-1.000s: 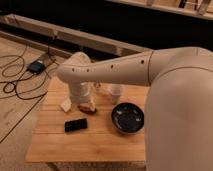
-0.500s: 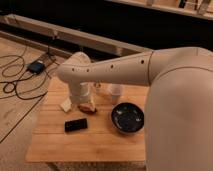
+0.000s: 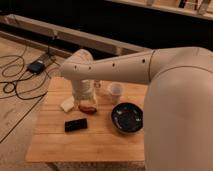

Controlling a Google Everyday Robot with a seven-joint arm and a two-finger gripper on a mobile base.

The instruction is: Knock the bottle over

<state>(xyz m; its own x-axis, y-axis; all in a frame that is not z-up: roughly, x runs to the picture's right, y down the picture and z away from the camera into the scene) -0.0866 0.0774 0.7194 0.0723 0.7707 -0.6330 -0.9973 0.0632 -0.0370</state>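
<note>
The bottle (image 3: 97, 84) is a small slim clear thing at the back of the wooden table (image 3: 55, 145), mostly hidden behind my arm. Only its right side shows, just left of a short whitish cup (image 3: 115, 91). My arm reaches in from the right and bends down over the table. My gripper (image 3: 85, 96) hangs at its end, right beside the bottle on its left and well above the table top. I cannot tell whether it touches the bottle.
A black bowl (image 3: 127, 118) stands at the right front. A black phone (image 3: 76, 124) lies in front of the gripper. A reddish-brown item (image 3: 88, 107) and a white piece (image 3: 67, 104) lie under the gripper. Cables and a box (image 3: 36, 66) lie on the floor at the left.
</note>
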